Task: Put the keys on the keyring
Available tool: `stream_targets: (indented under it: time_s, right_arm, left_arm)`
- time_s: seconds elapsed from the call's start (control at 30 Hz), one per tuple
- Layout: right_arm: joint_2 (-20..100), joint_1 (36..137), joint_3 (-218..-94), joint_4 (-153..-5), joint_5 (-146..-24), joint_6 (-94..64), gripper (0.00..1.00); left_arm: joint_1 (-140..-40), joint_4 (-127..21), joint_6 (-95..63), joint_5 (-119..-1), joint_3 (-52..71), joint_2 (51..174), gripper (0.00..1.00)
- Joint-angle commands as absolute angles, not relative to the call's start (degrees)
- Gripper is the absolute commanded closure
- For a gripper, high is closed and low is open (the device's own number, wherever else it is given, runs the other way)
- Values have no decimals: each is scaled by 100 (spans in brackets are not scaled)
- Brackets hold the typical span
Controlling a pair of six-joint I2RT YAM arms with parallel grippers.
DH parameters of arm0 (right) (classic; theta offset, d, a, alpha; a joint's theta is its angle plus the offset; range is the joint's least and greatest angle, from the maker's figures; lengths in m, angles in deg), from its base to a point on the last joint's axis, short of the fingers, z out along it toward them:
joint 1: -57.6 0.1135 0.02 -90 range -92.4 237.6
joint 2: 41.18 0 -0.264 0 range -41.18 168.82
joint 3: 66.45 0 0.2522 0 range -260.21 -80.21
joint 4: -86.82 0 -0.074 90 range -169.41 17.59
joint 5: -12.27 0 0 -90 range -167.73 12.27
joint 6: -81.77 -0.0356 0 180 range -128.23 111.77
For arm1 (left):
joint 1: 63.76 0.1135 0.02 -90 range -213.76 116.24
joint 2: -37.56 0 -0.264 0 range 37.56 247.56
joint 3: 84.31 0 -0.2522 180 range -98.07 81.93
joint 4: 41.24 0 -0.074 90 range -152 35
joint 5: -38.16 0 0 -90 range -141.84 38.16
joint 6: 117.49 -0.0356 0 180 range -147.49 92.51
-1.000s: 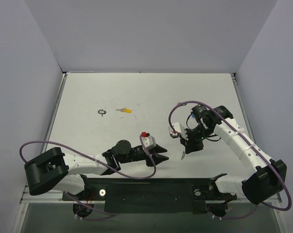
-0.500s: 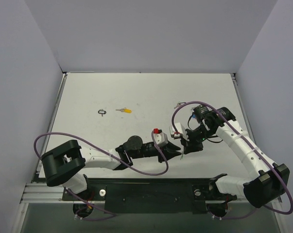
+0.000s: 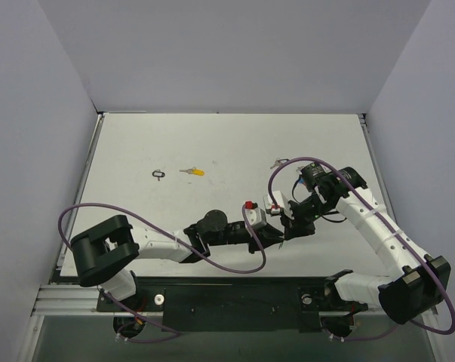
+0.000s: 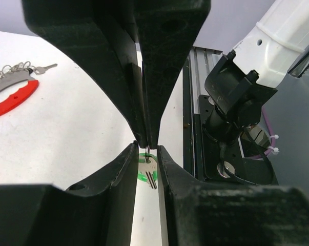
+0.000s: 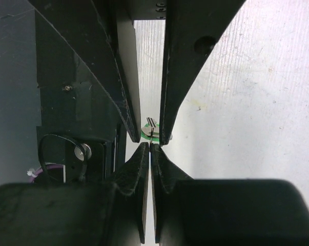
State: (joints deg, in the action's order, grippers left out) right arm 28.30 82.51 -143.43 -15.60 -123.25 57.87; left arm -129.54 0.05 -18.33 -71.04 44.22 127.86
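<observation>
Holding: right gripper point(image 5: 149, 145) is pinched tight on the green key point(image 4: 147, 170), near centre-right.
Left gripper point(image 4: 148, 152): narrow gap straddling that key's head; contact unclear.
Keyring point(image 4: 15, 96): lies on the table, farther out.
Left to do: green key and far-left yellow key point(image 3: 196, 172) both unthreaded.
Change: left arm has slid right to meet the right gripper; yellow key unmoved.

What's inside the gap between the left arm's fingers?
A green key, its head and blade both showing. The right fingers, shut, hold it by the head's end; whether the left fingers touch it is unclear.
</observation>
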Motion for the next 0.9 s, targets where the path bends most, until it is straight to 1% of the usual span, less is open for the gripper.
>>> stream_targets:
  time_s: [0.0,0.03,0.07,0.13,0.17,0.2,0.23,0.4,0.43,0.47,0.5,0.57,0.63,0.7,0.8,0.87]
  right_arm:
    - [2712,8257,-14341,-1350,-12589,5883,100]
    - [2720,8265,-14341,-1350,-12598,5891,100]
    - [2712,8257,-14341,-1341,-12607,5892,100]
    - [2712,8257,-14349,-1332,-12616,5900,100]
    - [2720,8257,-14341,-1332,-12624,5909,100]
    - [2712,8257,-14341,-1323,-12633,5900,100]
    - [2729,8257,-14341,-1323,-12642,5900,100]
    - [2738,8222,-14384,-1315,-12712,5795,100]
    - [2738,8160,-14419,-1315,-12782,5751,98]
    - [2738,8116,-14472,-1315,-12800,5699,90]
    - [2721,8029,-14499,-1271,-12835,5689,79]
    - [2703,7827,-14630,-1157,-12853,5672,72]
    - [2642,7573,-14727,-1043,-13080,5785,69]
    - [2598,7352,-14850,-884,-13415,6040,68]
    - [2658,7307,-15069,-674,-13818,6391,68]
    - [2746,7333,-15192,-472,-14108,6602,65]
  left_arm:
    - [-13030,99,-1888,-7224,4203,12879,71]
    - [-13030,90,-1897,-7206,4186,12888,71]
    - [-13030,90,-1906,-7215,4185,12896,76]
    - [-13030,64,-1923,-7223,4168,12888,83]
    - [-13030,3,-1941,-7215,4168,12888,83]
    - [-13030,-15,-1950,-7232,4150,12896,89]
    - [-13030,-41,-1967,-7241,4159,12879,100]
    - [-13030,-7,-1950,-7303,4238,12826,100]
    - [-13030,124,-1915,-7259,4264,12809,100]
    - [-13030,204,-1845,-7128,4395,12748,100]
    - [-13021,465,-1792,-7022,4492,12695,100]
    - [-13021,957,-1616,-6680,4773,12546,100]
    - [-13021,1668,-1388,-6346,5037,12440,100]
    - [-13021,2248,-1220,-6012,5239,12378,100]
    - [-13030,2761,-1097,-5809,5407,12299,100]
    - [-13030,2981,-1097,-5747,5416,12229,100]
